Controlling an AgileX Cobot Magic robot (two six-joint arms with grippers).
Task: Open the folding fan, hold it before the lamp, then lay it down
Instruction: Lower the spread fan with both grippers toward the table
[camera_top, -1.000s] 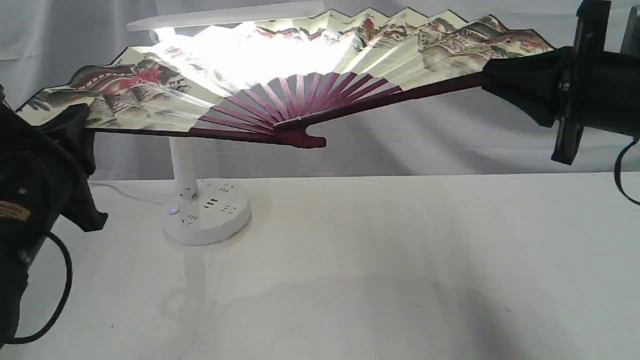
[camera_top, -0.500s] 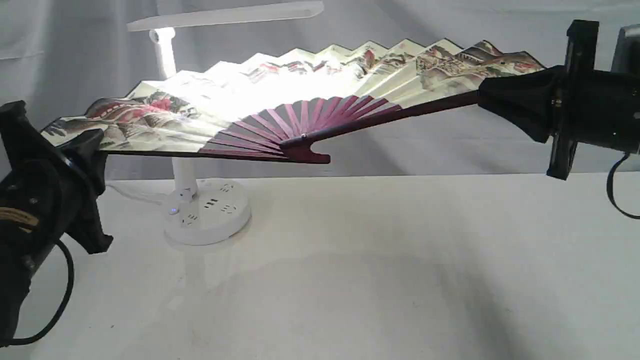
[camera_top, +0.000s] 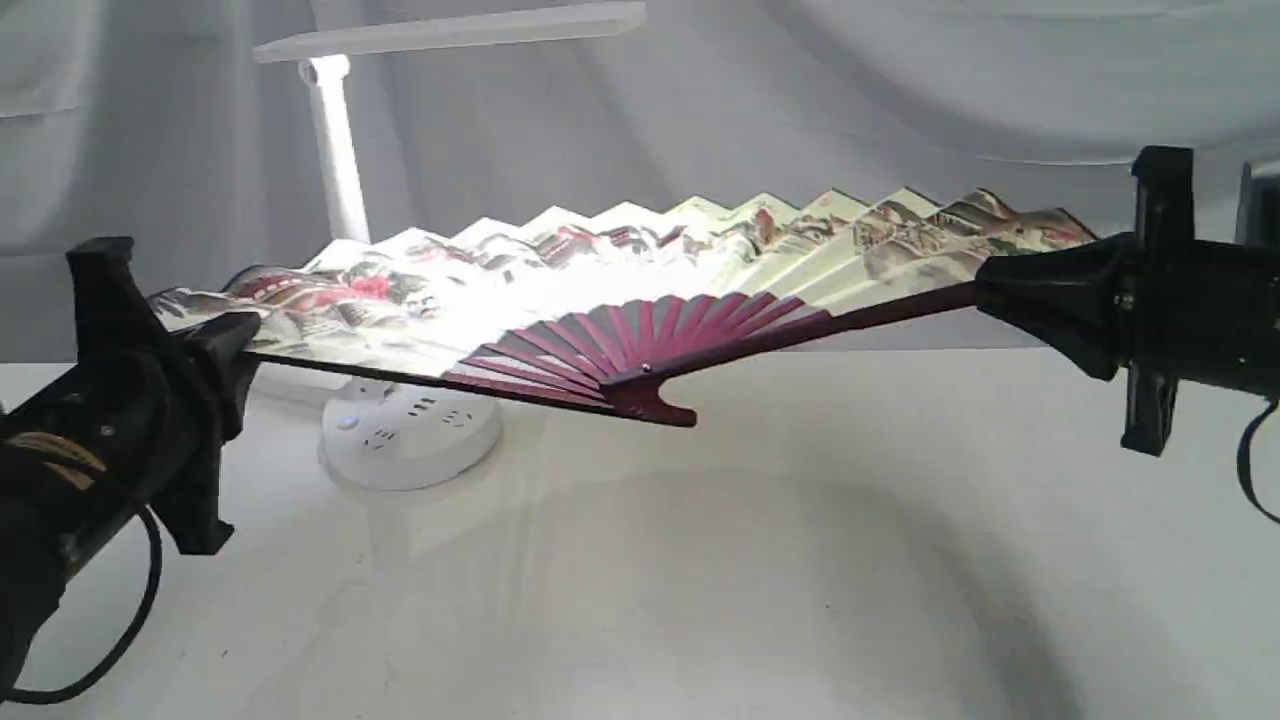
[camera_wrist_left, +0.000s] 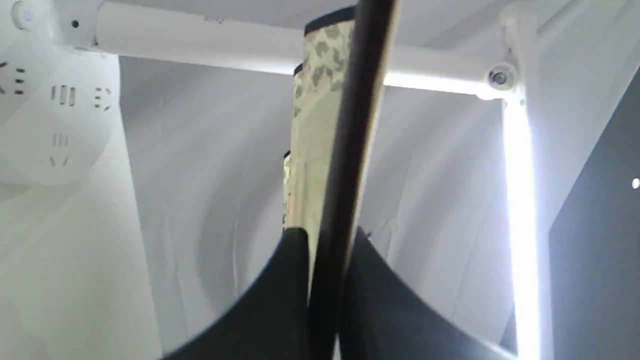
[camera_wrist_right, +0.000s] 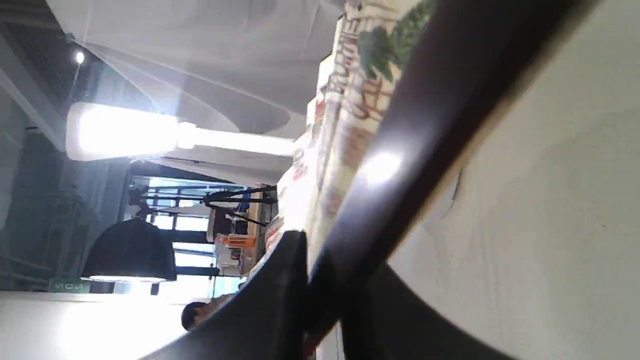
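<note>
The folding fan (camera_top: 620, 290) is spread wide, tilted nearly flat, and hangs well above the white table in front of the lamp (camera_top: 410, 435). Its maroon ribs meet at a pivot near the middle. My left gripper (camera_top: 235, 345) is shut on the fan's left outer rib, seen edge-on as the fan (camera_wrist_left: 345, 150) between the black fingers (camera_wrist_left: 280, 300). My right gripper (camera_top: 995, 285) is shut on the right outer rib, the fan (camera_wrist_right: 415, 130) crossing that view. The lamp's lit bar head (camera_top: 450, 35) stands well above the fan; the lamp (camera_wrist_left: 300, 50) also fills the left wrist view.
The white table (camera_top: 750, 580) spreads below the fan, with the fan's shadow on it. A grey-white cloth backdrop (camera_top: 850, 100) hangs behind. The lamp's round base with socket holes sits under the fan's left half.
Both grippers have lowered the open fan from up by the lamp head to a little lower, still well above the table, and it has tilted flatter. The lamp has not moved.
</note>
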